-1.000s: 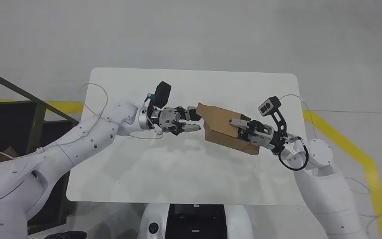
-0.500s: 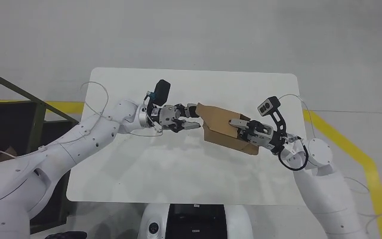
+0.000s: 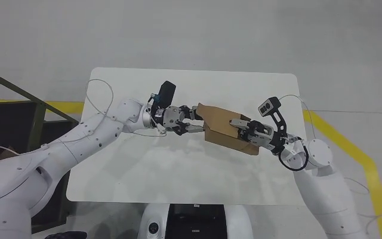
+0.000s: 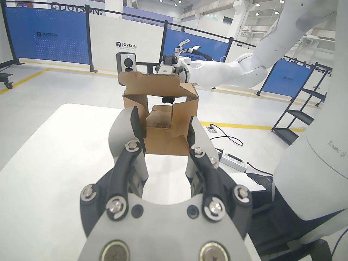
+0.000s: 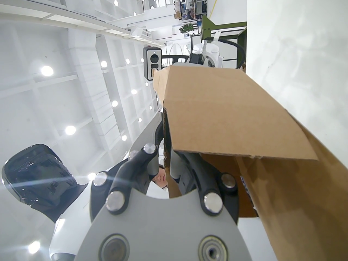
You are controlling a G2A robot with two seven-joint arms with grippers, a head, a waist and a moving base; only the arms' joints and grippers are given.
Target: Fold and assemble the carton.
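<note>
The left pincer [image 4: 164, 120] is nearest in its own wrist view. Its jaws are apart and its fingertips [image 4: 135, 118] sit just at the open end of the brown corrugated cardboard carton [image 4: 160, 86], one to either side of the mouth. I cannot tell whether they touch the card.

The carton lies on its side over the white tabletop [image 3: 179, 173], roughly mid-way across it. Whether its lower panel rests on the surface is unclear. At the mouth the two side flaps are half turned inward and the upper flap juts out towards the left pincer.

At the far end, the right pincer [image 5: 167, 150] is clamped on the carton's wall, one finger inside and one outside.

The step looks like closing this open end. The right pincer's hold should act as the brace. The left should press each side flap close to its crease, squarely and slowly, so the card bends on the score and does not buckle. The side flaps should go in before the upper flap.
</note>
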